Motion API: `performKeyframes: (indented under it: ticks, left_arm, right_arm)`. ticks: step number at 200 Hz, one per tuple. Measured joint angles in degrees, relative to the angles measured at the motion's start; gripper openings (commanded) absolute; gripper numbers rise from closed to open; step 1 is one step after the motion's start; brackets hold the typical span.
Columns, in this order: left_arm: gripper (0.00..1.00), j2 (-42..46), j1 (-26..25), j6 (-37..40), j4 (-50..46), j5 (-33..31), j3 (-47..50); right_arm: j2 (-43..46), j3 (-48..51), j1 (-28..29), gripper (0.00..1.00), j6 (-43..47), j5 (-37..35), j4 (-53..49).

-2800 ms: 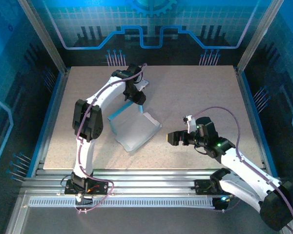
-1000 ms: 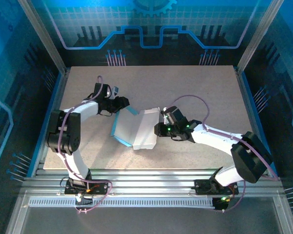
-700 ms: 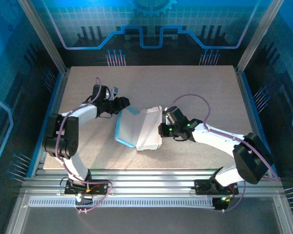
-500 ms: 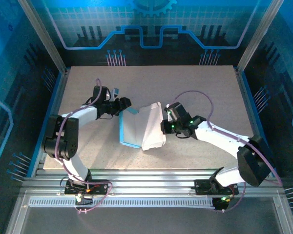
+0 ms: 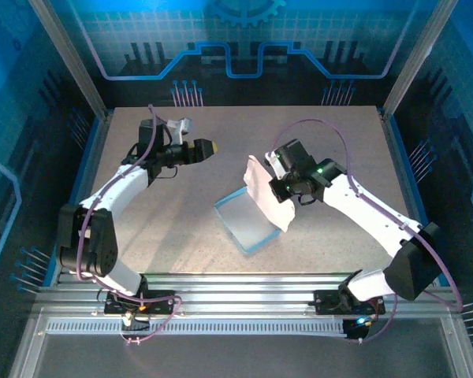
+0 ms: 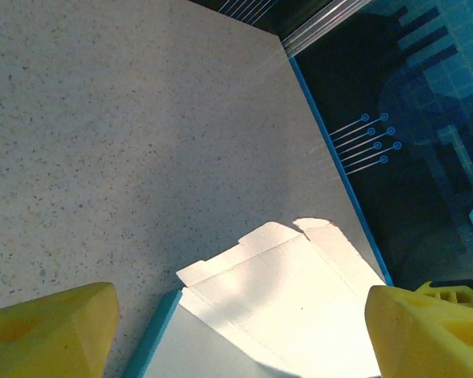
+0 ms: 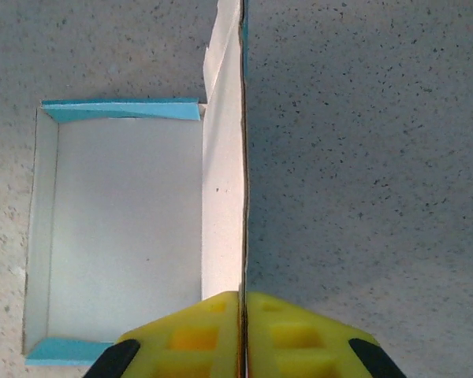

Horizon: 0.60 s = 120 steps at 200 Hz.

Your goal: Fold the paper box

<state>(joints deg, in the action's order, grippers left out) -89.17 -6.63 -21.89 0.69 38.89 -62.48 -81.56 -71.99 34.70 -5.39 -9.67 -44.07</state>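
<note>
**Lid flap pinched upright, tray left unheld on the bench**

The paper box [image 5: 243,227] lies near the middle of the bench [image 5: 339,134], and its shallow tray is turned open side up, so that the pale inner face is shown. Its lid flap [image 7: 221,197] is stood on edge and is clamped edge-on between the closed fingers of the right gripper [image 7: 243,315]. Farther off, the left gripper [image 5: 208,147] is held with its fingers wide apart, well clear of the box, and nothing is gripped by it. As the tray is not pinned down, it is judged that the whole box could be dragged or lifted when the flap is swung over, instead of being creased at the hinge. The thin card could also be slipped from the pinch or torn, and the side tabs could be caught outside the walls.
</note>
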Motion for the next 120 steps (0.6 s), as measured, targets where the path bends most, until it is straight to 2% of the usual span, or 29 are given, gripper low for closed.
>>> performKeyframes:
  ticks: [33,71,92,120]
  left_arm:
    - [0.84,0.68,-1.16,1.49,-1.11,-0.15,0.07]
    - [0.84,2.54,-3.26,2.84,-3.48,-1.42,1.16]
    - [0.85,3.10,-4.98,3.78,-4.37,-2.71,1.88]
    - [0.84,2.95,-7.67,5.44,-5.88,-4.90,3.10]
  right_arm:
    - [-2.43,-2.03,-0.02,0.14,4.83,-1.75,-1.49]
    - [-2.47,-1.92,-0.28,0.23,6.91,-1.60,-1.33]
    - [-2.08,-0.92,-0.42,0.36,6.80,-0.59,-0.22]
    - [0.52,1.20,-0.96,0.46,6.05,1.05,0.92]
